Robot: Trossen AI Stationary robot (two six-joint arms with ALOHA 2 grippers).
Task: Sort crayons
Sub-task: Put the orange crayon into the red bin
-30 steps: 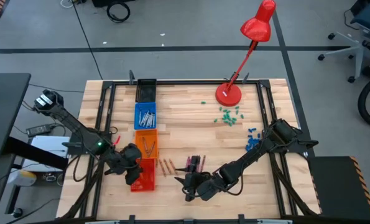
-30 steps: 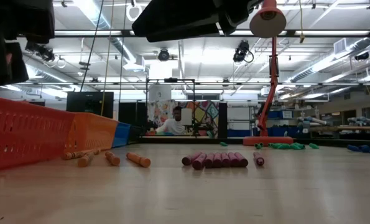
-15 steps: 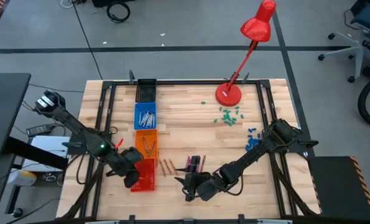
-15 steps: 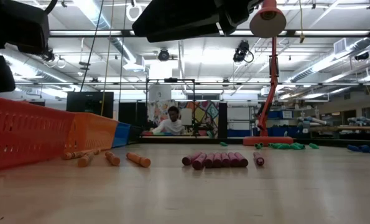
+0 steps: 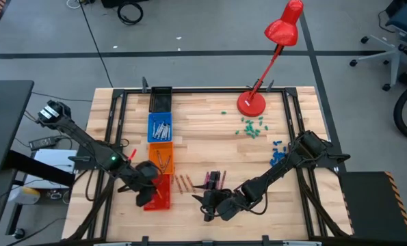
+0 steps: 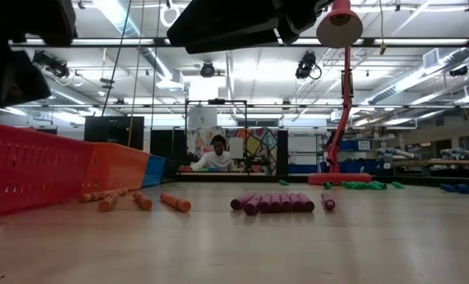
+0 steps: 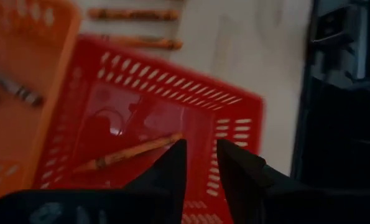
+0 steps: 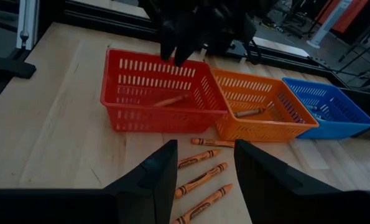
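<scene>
My left gripper (image 5: 147,195) hovers over the red basket (image 5: 159,199), pointing down, fingers a little apart and empty (image 7: 201,152). One orange crayon (image 7: 127,153) lies flat on that basket's floor below it. My right gripper (image 5: 204,203) is open and empty (image 8: 203,155) near the table's front edge. It faces several orange crayons (image 8: 199,159) lying on the wood. A row of magenta crayons (image 6: 273,203) lies side by side nearby (image 5: 215,180). Grey crayons (image 5: 161,128) lie in the blue basket. A few crayons (image 5: 162,160) lie in the orange basket.
The red, orange (image 8: 259,106) and blue (image 8: 324,102) baskets stand in a row along the table's left side. A red desk lamp (image 5: 252,102) stands at the back, with green bits (image 5: 251,127) and blue bits (image 5: 278,152) to the right. A person shows in the room behind (image 6: 217,158).
My left gripper has shifted a little toward the table's near edge, staying above the red basket. My right arm has kept still.
</scene>
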